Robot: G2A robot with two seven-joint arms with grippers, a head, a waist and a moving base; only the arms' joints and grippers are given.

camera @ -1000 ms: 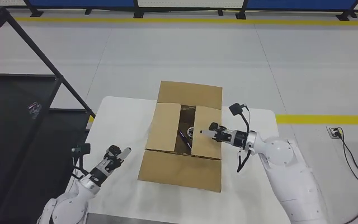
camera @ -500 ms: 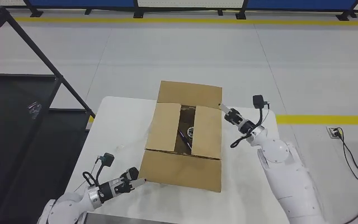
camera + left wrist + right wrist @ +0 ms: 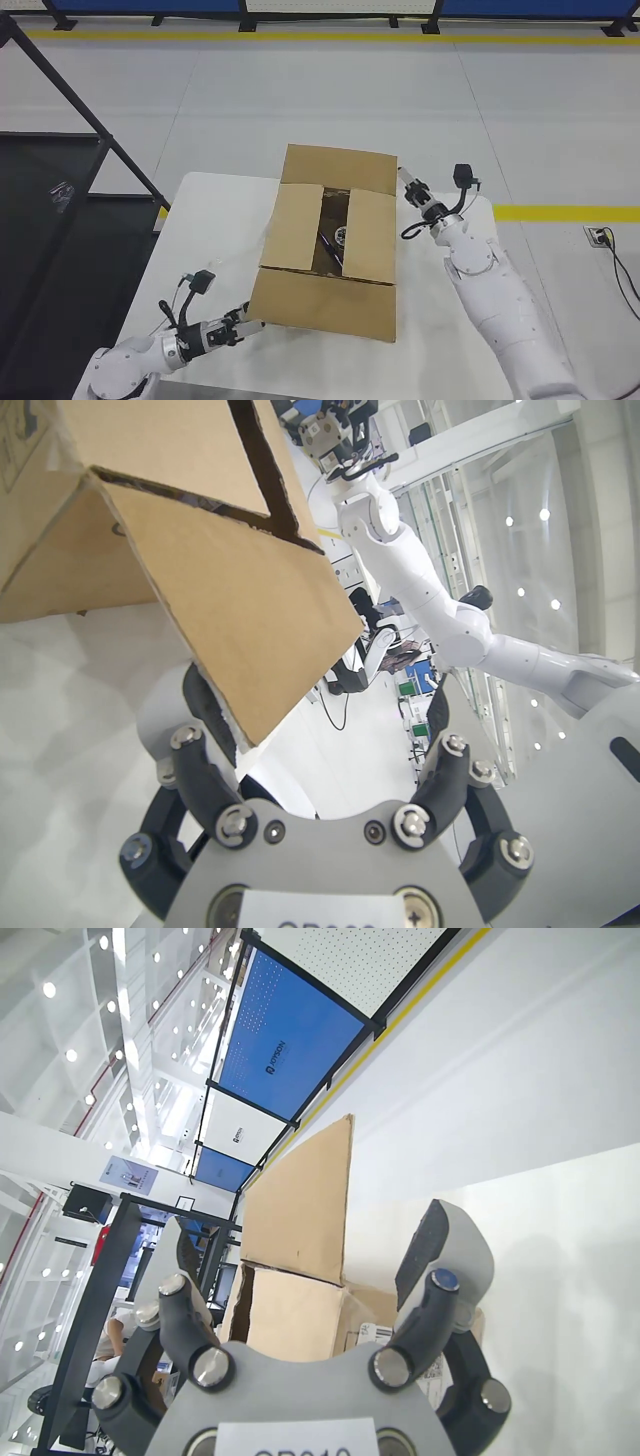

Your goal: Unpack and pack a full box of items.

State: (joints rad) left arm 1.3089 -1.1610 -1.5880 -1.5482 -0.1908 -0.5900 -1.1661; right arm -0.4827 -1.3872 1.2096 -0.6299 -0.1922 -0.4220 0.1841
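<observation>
Box (image 3: 322, 302), flap corner (image 3: 265, 710) at left claw (image 3: 320, 695)

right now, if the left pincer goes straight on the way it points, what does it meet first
The near box flap: its corner sits between the fingers of the open left pincer, seemingly touching one.

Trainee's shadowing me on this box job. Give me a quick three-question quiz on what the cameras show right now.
1. True or false: the cardboard box is closed and sealed on top.
2. Where is the left gripper? A) at a corner of the box's near flap; B) down inside the box; C) gripping the far flap.
3. Fill in: the right gripper, by the box's far right corner, has its fingers ____.

Key: 1 false; 2 A; 3 open.
</observation>
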